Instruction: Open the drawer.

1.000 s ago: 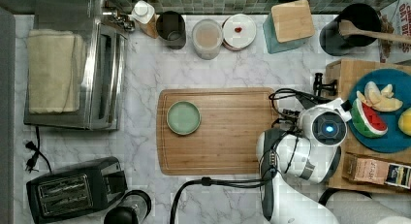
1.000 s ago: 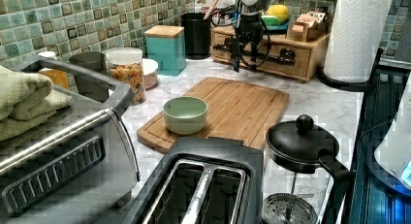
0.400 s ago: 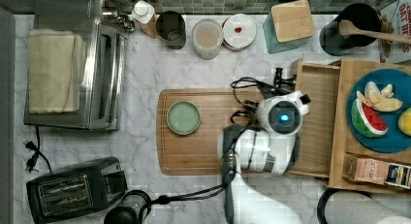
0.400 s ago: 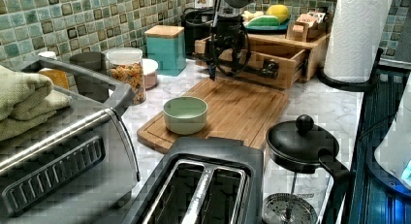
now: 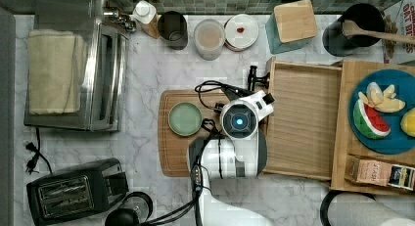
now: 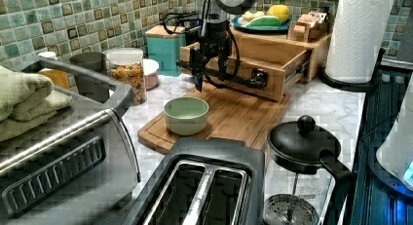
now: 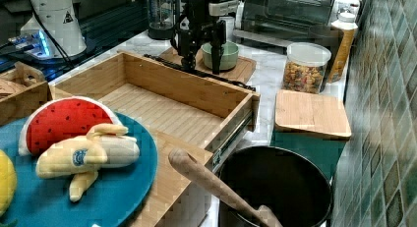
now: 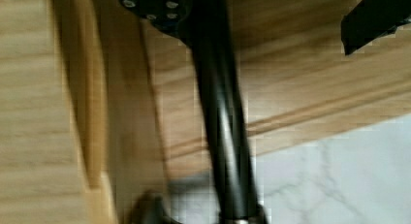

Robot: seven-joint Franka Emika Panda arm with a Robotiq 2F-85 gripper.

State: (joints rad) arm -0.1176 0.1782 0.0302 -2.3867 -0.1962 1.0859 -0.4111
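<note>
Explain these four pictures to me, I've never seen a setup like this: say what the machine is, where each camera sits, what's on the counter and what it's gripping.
The white machine is a robot arm with a two-fingered gripper at its tip. One picture looks straight down on the kitchen counter, two look from opposite ends of it, and one comes from a camera on the arm's wrist.

The arm stands at the drawer, a shallow wooden tray that is pulled well out and looks empty. The fingers stand on either side of its black bar handle, open and not squeezing it.

Under the arm lies a cutting board with a green bowl on it. Around it are a toaster oven, a toaster, jars, and a blue plate of toy fruit.
</note>
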